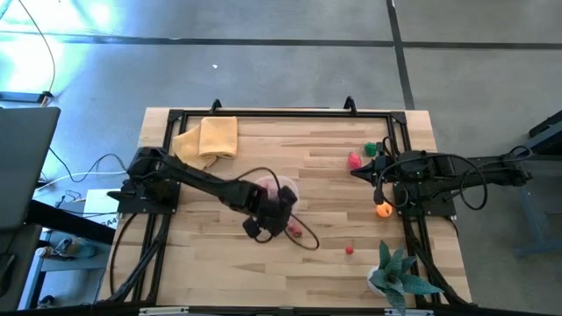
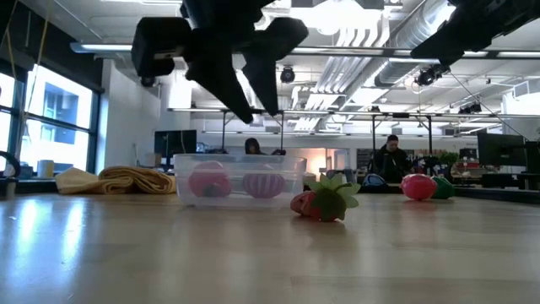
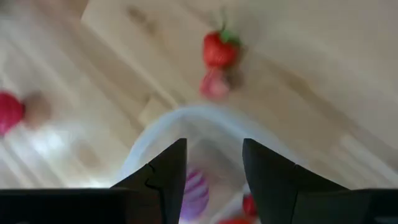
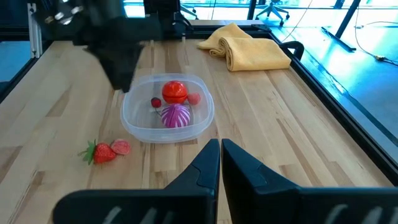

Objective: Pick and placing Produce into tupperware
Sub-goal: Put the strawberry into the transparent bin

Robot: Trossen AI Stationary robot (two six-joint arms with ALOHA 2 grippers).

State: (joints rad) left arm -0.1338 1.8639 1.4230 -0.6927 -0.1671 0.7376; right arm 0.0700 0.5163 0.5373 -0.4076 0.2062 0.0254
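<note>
Left gripper (image 2: 253,105) hangs above the small clear plastic tub (image 4: 134,121) at mid-table, fingers parted, nothing between them. Tub holds a red tomato-like toy (image 4: 175,91), a purple-and-white striped toy (image 4: 176,115) and two small red pieces. A toy strawberry with green leaves (image 4: 99,152) lies on the wood just beside the tub. Right gripper (image 4: 221,158) waits at the table's right edge, fingers closed, empty. Folded yellow-orange cloth (image 1: 211,138) lies near the far edge.

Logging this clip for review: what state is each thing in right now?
Clear plastic tub: upright, lidless, holding a purple-striped piece, a red tomato-like piece and smaller red bits.
Toy strawberry: on the table outside the tub.
Folded yellow cloth: lying untouched.
Left gripper: open, empty, above the tub.
Right gripper: shut, parked at the table's side.
</note>
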